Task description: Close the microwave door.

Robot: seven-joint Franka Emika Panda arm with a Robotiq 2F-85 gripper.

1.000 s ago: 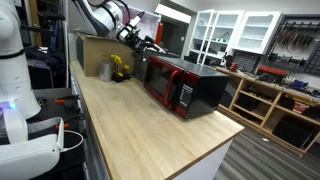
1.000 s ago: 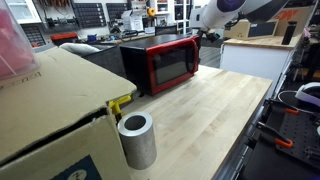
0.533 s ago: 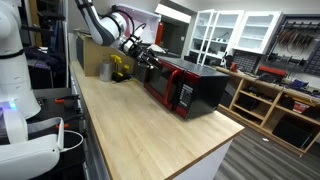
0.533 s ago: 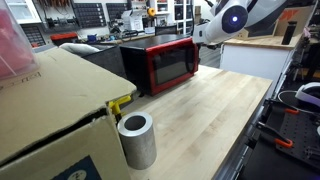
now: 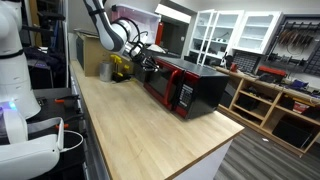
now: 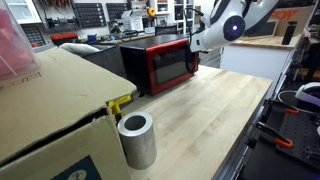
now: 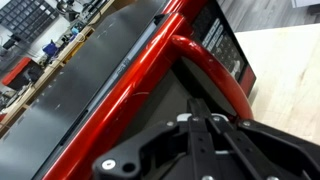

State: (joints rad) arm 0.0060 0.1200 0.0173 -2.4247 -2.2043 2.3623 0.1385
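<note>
The microwave [image 5: 205, 88] stands on the wooden counter, with a glossy black casing and a red front. Its door [image 5: 165, 85] looks flush with the oven front in both exterior views, also seen as the red-framed door [image 6: 170, 65]. My gripper [image 5: 150, 65] hangs at the door's far end, just off the red front, and shows again as the gripper [image 6: 190, 47]. In the wrist view the gripper [image 7: 193, 108] is shut, its black fingers together with nothing between them. They point at the red bar handle [image 7: 215, 75] beside the dark window [image 7: 80, 110] and the control panel [image 7: 228, 50].
A brown cardboard box [image 5: 95, 50] stands behind the microwave, with a yellow object [image 5: 120, 68] and a grey cylinder [image 5: 105, 70] beside it. The wooden counter [image 5: 150, 130] stretches forward. Close to the camera are the cardboard box [image 6: 50, 110] and the cylinder [image 6: 137, 140].
The gripper's fingers have come together from open. The arm has swung down and in toward the handle end of the microwave's red front.
</note>
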